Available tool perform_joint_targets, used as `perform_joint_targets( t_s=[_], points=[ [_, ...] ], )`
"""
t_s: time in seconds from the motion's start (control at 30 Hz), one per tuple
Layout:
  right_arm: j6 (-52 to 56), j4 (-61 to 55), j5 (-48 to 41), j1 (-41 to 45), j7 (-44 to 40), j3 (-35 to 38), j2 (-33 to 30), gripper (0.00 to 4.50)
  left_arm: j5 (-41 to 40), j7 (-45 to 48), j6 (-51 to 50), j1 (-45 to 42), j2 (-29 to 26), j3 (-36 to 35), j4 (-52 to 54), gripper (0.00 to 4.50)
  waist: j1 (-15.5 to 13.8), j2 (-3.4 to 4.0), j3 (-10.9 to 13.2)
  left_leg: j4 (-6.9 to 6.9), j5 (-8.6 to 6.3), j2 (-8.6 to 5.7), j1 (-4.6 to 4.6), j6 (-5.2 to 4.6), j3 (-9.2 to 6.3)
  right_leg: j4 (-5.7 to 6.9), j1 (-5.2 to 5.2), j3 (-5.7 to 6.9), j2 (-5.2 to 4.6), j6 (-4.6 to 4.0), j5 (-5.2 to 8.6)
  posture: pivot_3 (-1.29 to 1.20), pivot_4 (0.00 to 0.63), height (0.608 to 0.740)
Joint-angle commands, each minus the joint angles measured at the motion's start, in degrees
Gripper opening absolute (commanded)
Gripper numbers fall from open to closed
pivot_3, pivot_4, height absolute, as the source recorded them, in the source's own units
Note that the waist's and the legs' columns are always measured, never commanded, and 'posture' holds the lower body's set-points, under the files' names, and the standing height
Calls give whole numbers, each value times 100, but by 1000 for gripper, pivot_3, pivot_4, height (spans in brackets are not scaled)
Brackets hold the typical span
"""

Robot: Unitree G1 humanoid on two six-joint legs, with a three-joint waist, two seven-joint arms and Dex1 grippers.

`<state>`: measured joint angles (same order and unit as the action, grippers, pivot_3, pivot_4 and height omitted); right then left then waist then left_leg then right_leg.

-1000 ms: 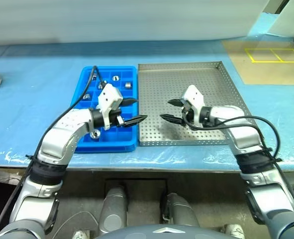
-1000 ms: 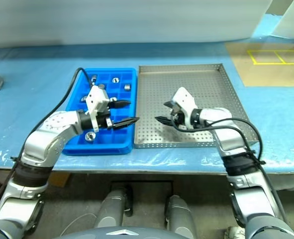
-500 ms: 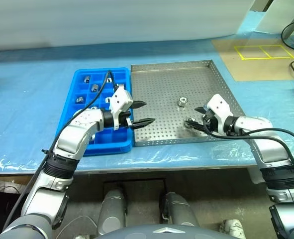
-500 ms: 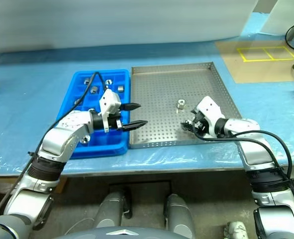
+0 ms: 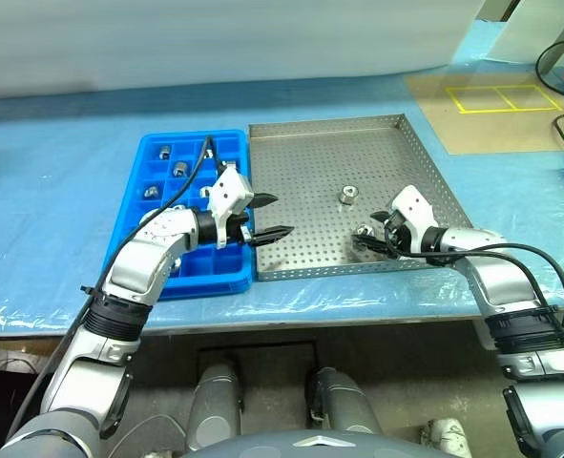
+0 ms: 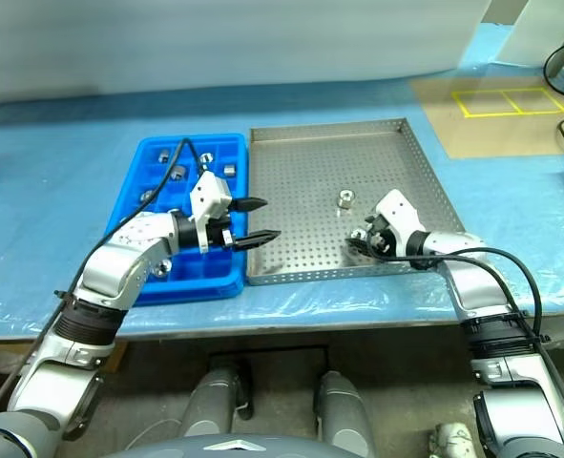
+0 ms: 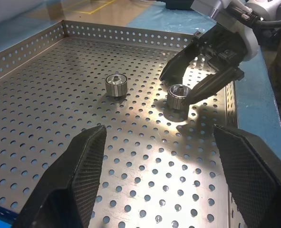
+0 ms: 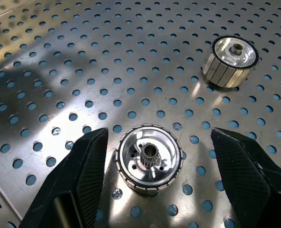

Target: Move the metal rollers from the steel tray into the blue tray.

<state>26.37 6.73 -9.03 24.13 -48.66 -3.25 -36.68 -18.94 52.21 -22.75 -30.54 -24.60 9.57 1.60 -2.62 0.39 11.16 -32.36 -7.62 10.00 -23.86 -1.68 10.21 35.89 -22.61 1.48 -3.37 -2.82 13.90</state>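
Right pincer (image 8: pixel 150 190) spread wide, straddling near roller (image 8: pixel 150 164) on steel tray (image 5: pixel 310 162) — second roller (image 5: pixel 348 196) behind. Left pincer (image 5: pixel 272 217) open, empty. Small, rigid, slick, likely dense — pinch ribbed sidewall.
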Motion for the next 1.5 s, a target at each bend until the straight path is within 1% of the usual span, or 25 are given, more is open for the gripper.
perform_joint_targets(
  t_s=[0.03, 0.17, 0.27, 0.33, 0.37, 0.4, 0.6, 0.73, 0.87, 0.97, 1.03, 1.1, 1.17, 1.27, 1.37, 1.5],
  points=[
    [-178, 106, 73, 160, -40, -80, 29, 3529, 10, -15, 107, 14, -37, -119, 108, 3764, 1, 0, 0, 0, 0, -1, 0, 0, 0, 0, 0, 0, 0, 0, 0, -112, 150, 740],
    [-285, 325, 161, 235, -79, -183, 51, 3529, 38, -43, 106, 52, -43, -117, 132, 3764, -1, 0, 0, 0, 0, -1, 0, 0, 0, -1, 1, 0, -1, 0, 0, -105, 150, 740],
    [-355, 467, 157, 299, -163, -225, 66, 2908, 53, -92, 68, 76, -45, -108, 194, 3798, -3, 0, 0, -1, 0, 0, 1, 0, 0, 0, 2, 0, -1, 0, 0, -99, 150, 740],
    [-404, 481, 174, 293, -218, -265, 55, 2247, 60, -117, 50, 88, -51, -100, 225, 3798, -5, 0, 0, -1, 0, -1, 0, -1, 0, -1, 2, 0, -1, 0, 0, -99, 150, 740],
    [-425, 499, 190, 295, -203, -272, 65, 1830, 62, -126, 44, 93, -57, -100, 239, 3798, -5, 0, 0, -1, 0, -1, 0, -1, 0, -1, 3, 1, -1, 0, 0, -95, 150, 740],
    [-428, 525, 214, 303, -156, -267, 81, 1622, 66, -139, 38, 97, -64, -99, 250, 3798, -6, 0, 0, -1, -1, 0, 0, -1, -1, -2, 2, 1, 0, 0, 0, -95, 150, 740],
    [-451, 495, 214, 281, -236, -295, 105, 1633, 81, -166, 32, 108, -95, -108, 259, 3798, -9, 0, 0, -4, -1, 0, 4, -1, -1, -1, 9, 1, -1, 0, 0, -94, 150, 740],
    [-402, 547, 225, 433, -54, -224, 218, 1633, 71, -142, 51, 83, -132, -174, 224, 3798, -5, 0, 0, -3, -1, 0, 11, -2, -1, -3, 15, 1, -1, 0, 0, -95, 150, 740],
    [-138, 60, -60, 528, -206, -118, 287, 1633, -22, -11, 93, 74, -418, -406, 399, 3798, 4, 2, 1, 0, 0, 2, 10, 0, -1, 0, 10, 1, 1, -1, 0, -86, 150, 740],
    [27, -359, -241, 651, -329, -161, 360, 1633, -265, 53, -69, 86, -733, -760, 657, 3798, 11, 2, 1, 3, 0, 3, 7, 0, 0, -1, 4, 1, 2, -1, 0, -61, 150, 740],
    [94, -524, -323, 816, -384, -254, 495, 1633, -394, 122, -225, 122, -1012, -989, 821, 3798, 8, 2, 1, 4, 0, 4, 1, 0, 0, 0, -2, 2, 2, -2, 0, -44, 150, 740],
    [93, -510, -356, 1020, -423, -390, 729, 1633, -362, 76, -251, 157, -1243, -1182, 765, 3798, 6, 2, 1, 5, 0, 5, 1, 1, 0, 1, -3, 2, 2, -2, 1, -1, 150, 740],
    [-23, -261, -313, 1295, -413, -550, 1067, 1633, -301, -73, -241, 188, -1396, -1403, 616, 3798, -13, 3, 0, 6, 1, 5, 3, 3, 0, 3, -3, 3, 1, -2, 1, 30, 150, 740],
    [-493, 523, -81, 1803, -273, -793, 1659, 1633, -269, -346, -313, 325, -1531, -1727, 618, 3798, -34, 3, 0, 5, 2, 4, 0, 5, -1, 6, -7, 4, 0, -4, 0, 91, 150, 740],
    [-1020, 1359, 84, 2288, -183, -940, 2219, 1633, -326, -597, -483, 587, -1617, -2025, 872, 3798, -122, 3, 0, 5, 3, 4, -12, 7, -2, 6, -19, 5, -1, -5, -1, 146, 150, 740],
    [-1682, 2404, 296, 2767, -148, -1019, 2712, 1633, -397, -866, -717, 1062, -1702, -2351, 1381, 3798, -257, 3, 0, 10, 3, 6, -45, 7, -5, 1, -45, 12, 0, -6, 0, 208, 150, 740]
  ],
)
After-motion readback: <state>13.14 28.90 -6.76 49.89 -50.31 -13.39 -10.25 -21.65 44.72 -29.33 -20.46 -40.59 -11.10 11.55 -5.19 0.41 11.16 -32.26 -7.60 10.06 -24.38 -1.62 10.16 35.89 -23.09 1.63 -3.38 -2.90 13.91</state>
